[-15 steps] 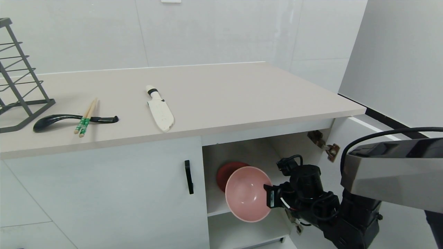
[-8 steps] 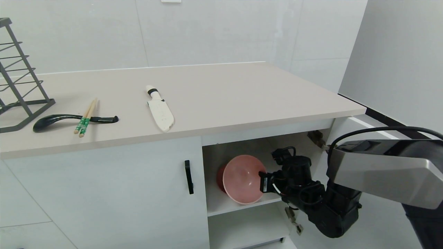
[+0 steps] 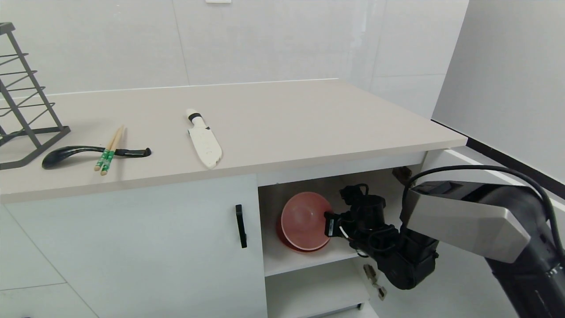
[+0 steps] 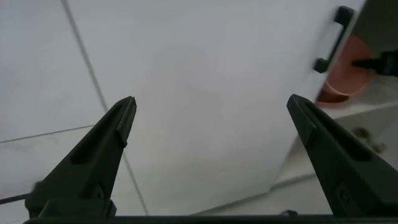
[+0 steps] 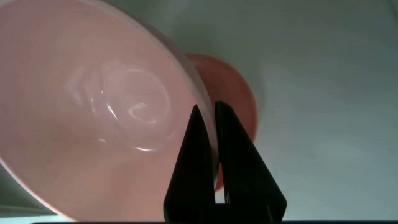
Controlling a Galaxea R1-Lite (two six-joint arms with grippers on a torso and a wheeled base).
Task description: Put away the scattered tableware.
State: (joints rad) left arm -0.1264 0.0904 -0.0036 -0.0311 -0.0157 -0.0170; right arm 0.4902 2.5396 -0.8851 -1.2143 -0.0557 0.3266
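My right gripper (image 3: 329, 224) is inside the open cabinet, shut on the rim of a pink bowl (image 3: 304, 219), which tilts with its opening toward me just above a red dish (image 3: 287, 240) on the upper shelf. In the right wrist view the black fingers (image 5: 205, 146) pinch the pink bowl (image 5: 99, 112) at its rim, and the red dish (image 5: 233, 99) lies behind it. On the counter lie a white knife (image 3: 204, 140), a pair of chopsticks (image 3: 109, 150) and a black spoon (image 3: 84, 153). My left gripper (image 4: 211, 130) hangs open before the white cabinet door.
A dark wire rack (image 3: 22, 101) stands at the counter's far left. The shut left cabinet door carries a black handle (image 3: 239, 226). The open right door's hinges (image 3: 399, 173) sit beside my right arm. A lower shelf (image 3: 313, 291) lies beneath the upper shelf (image 3: 304, 260).
My right gripper has carried the pink bowl deeper into the cabinet, from in front of the shelf edge to just over the red dish.
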